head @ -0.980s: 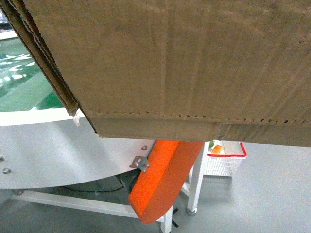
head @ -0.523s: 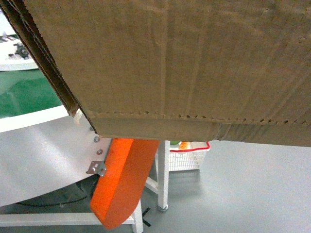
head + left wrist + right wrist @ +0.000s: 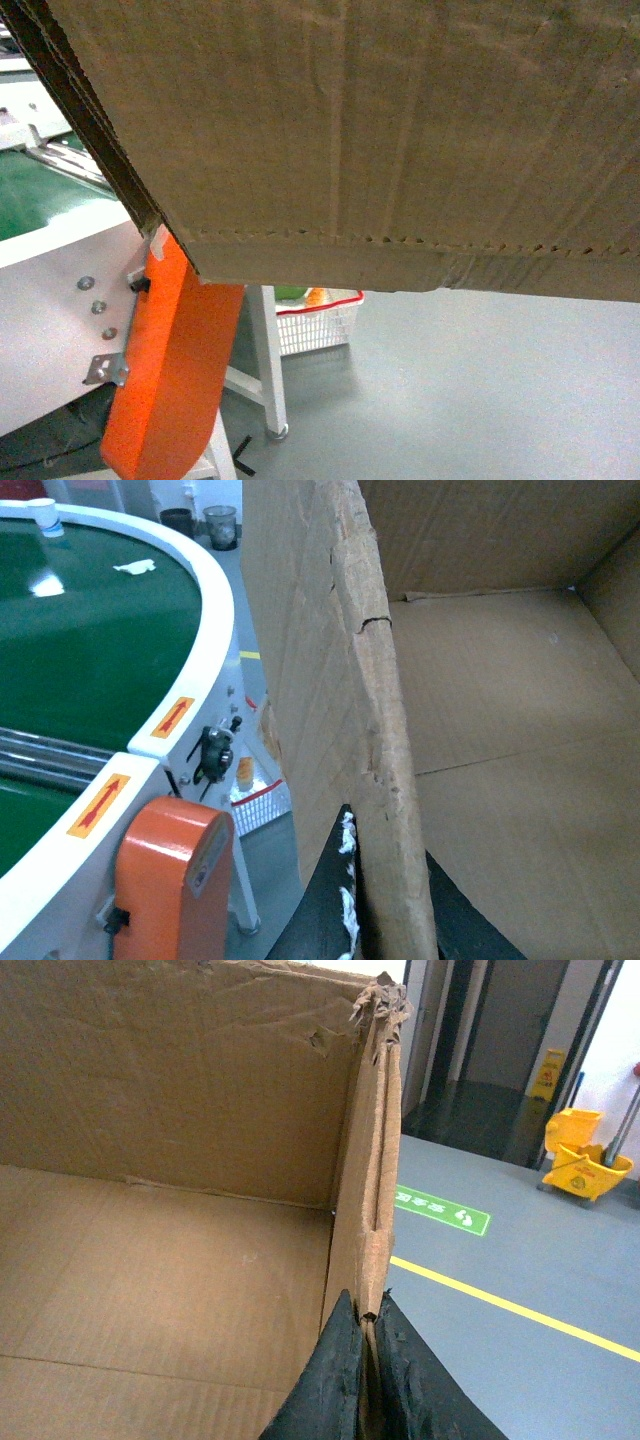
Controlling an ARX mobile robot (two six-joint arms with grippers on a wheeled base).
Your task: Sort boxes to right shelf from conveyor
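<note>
One of the boxes point(image 3: 380, 130), a large brown carton with a perforated seam near its base, is held up off the ground and fills most of the head view. My left gripper point(image 3: 385, 838) is shut on its ragged left wall, one black finger point(image 3: 330, 900) outside and one inside. My right gripper point(image 3: 366, 1305) is shut on the torn right wall. The box's inside point(image 3: 150, 1260) is empty. The conveyor point(image 3: 40, 195), a green belt with a white rim point(image 3: 215, 650), lies to the left. The shelf is out of view.
An orange cover point(image 3: 165, 370) is bolted to the conveyor's white side panel point(image 3: 50, 290), just below the box's left corner. A white basket with a red rim point(image 3: 315, 320) stands on the grey floor behind the conveyor's leg. A yellow mop bucket point(image 3: 585, 1165) and a yellow floor line point(image 3: 500, 1305) lie to the right.
In the head view the conveyor, orange cover and basket have slid steadily left, showing more grey floor at right. The box keeps its place in the frame, still gripped.
</note>
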